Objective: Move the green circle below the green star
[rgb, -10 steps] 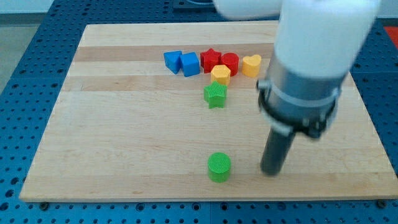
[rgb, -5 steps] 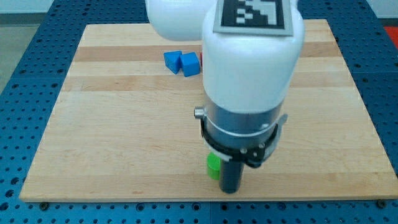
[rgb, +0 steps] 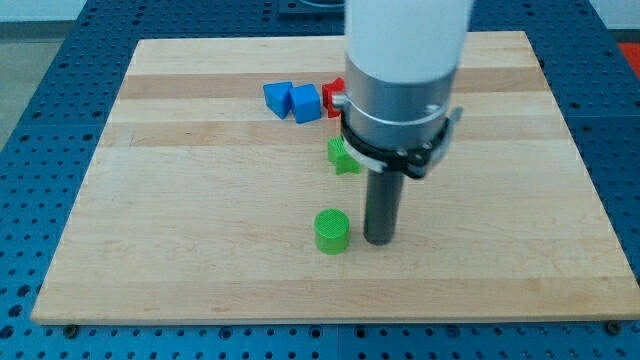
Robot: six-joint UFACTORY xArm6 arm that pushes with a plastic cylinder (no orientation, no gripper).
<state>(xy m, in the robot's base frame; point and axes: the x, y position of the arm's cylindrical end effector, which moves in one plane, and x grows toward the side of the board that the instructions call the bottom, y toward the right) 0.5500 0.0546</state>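
Green circle (rgb: 332, 230) in full view toward bench (rgb: 180, 250) bottom edge; green star (rgb: 340, 156) half hidden by arm. My tip (rgb: 378, 241) stands upright just right of circle.

White cylindrical arm housing, grey metal collar ringed by a black clamp, straight dark rod below, my tip (rgb: 378, 241) blunt and rounded.

My tip (rgb: 377, 240) sits just right of the green circle (rgb: 332, 230), not touching; the green star (rgb: 341, 156) above peeks from behind the arm.
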